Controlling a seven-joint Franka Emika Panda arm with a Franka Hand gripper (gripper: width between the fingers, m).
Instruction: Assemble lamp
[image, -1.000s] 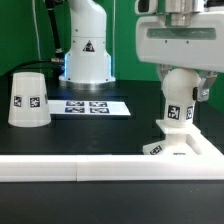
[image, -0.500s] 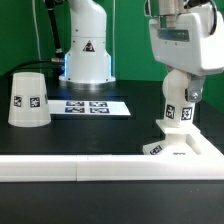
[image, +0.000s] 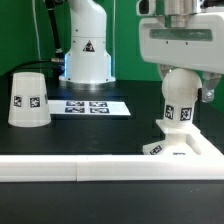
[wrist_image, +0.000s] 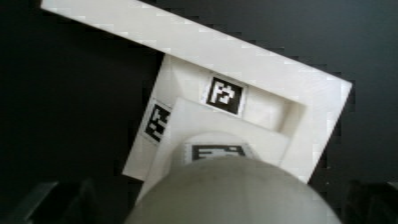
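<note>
The bulb (image: 179, 110) is stood neck-down on the base (image: 200, 148), likely for screwing in. The hand (image: 182, 92) is placed astride it; it is not gripped.

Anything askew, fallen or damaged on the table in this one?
Nothing stands out. The bulb stands roughly upright on the base, just behind the border rail. The shade sits wide end down, well apart, beside the marker board. No damage shows.

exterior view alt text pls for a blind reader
The gripper is astride the bulb on the square base at the exterior view's right. The shade stands wide end down at its left, the marker board farther back between them.
</note>
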